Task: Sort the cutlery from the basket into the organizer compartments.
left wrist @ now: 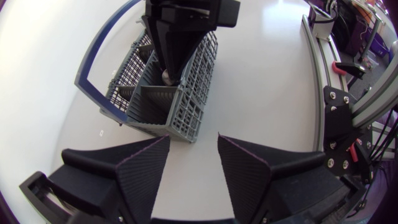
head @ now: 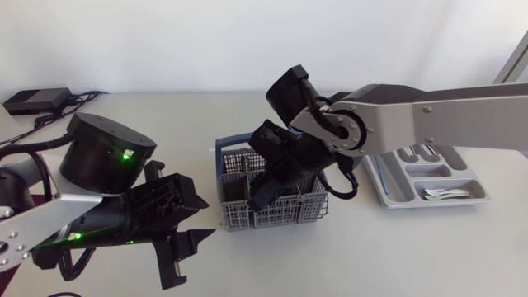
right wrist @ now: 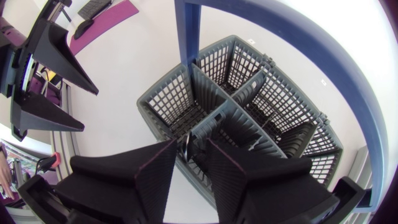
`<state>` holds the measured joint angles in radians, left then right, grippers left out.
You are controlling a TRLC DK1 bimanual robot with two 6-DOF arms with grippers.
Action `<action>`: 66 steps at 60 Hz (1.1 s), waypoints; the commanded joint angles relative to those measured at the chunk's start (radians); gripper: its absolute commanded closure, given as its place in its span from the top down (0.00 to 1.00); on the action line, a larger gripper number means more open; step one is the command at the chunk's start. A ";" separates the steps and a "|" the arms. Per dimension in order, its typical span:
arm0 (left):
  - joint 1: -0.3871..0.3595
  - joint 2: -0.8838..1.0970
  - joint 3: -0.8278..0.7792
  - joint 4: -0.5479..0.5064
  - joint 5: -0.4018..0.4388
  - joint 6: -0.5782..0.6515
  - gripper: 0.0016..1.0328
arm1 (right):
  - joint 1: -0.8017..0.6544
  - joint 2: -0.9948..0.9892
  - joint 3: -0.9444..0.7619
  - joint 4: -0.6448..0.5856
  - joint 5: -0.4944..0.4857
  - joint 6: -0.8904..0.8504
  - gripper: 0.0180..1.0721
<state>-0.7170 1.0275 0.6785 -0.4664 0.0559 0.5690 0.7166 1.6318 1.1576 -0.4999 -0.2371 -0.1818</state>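
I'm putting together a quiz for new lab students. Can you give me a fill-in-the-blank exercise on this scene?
1. The grey basket has a ____ handle.
2. The right gripper is lowered into the ____.
3. The left gripper, beside the basket, has its fingers ____.
4. In the head view the organizer lies to the ____ of the basket.

Missing words: blue; basket; open; right.

Left hand [head: 191, 252] wide open just beside the basket [head: 307, 210], right hand [head: 258, 198] plunged inside it, fingers still apart around a cutlery piece [right wrist: 185, 147]
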 commanded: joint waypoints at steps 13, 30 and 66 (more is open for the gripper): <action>-0.002 -0.009 -0.022 0.003 0.012 0.000 0.52 | -0.003 0.062 0.021 -0.006 0.028 0.028 0.30; -0.004 -0.010 -0.025 0.003 0.012 0.000 0.52 | 0.000 0.069 0.027 -0.008 0.032 0.021 0.05; -0.006 -0.017 -0.028 0.003 0.013 -0.006 0.52 | -0.118 -0.090 0.031 -0.049 -0.274 0.048 0.05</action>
<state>-0.7174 1.0271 0.6781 -0.4664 0.0559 0.5690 0.6304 1.5684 1.1706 -0.5270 -0.4641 -0.1631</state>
